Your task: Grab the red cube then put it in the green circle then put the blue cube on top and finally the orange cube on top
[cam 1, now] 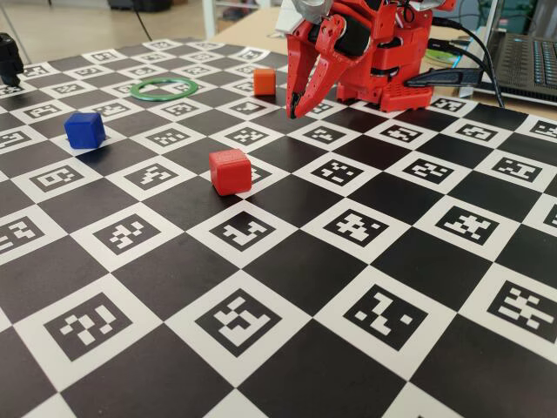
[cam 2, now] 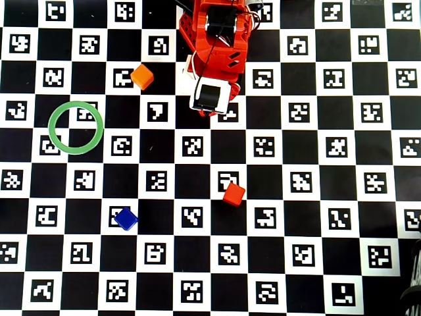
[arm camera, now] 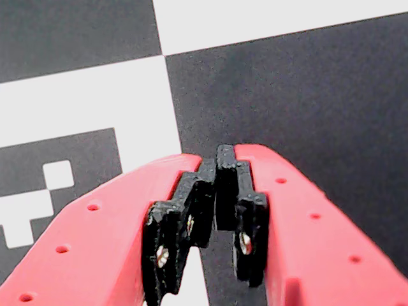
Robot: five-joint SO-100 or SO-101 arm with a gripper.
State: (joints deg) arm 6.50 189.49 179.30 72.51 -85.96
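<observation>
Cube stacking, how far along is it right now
Nothing is done: the green circle is empty. The red cube, blue cube and orange cube all sit apart on the board. The gripper is shut, holding nothing, near the base. All three placements remain.

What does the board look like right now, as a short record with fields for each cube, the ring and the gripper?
red cube: alone on the board, below the arm in the overhead view
blue cube: lower left, apart from the rest
orange cube: upper left, beside the arm
green circle: empty
gripper: shut, holding nothing, tips pointing down at the board
</observation>
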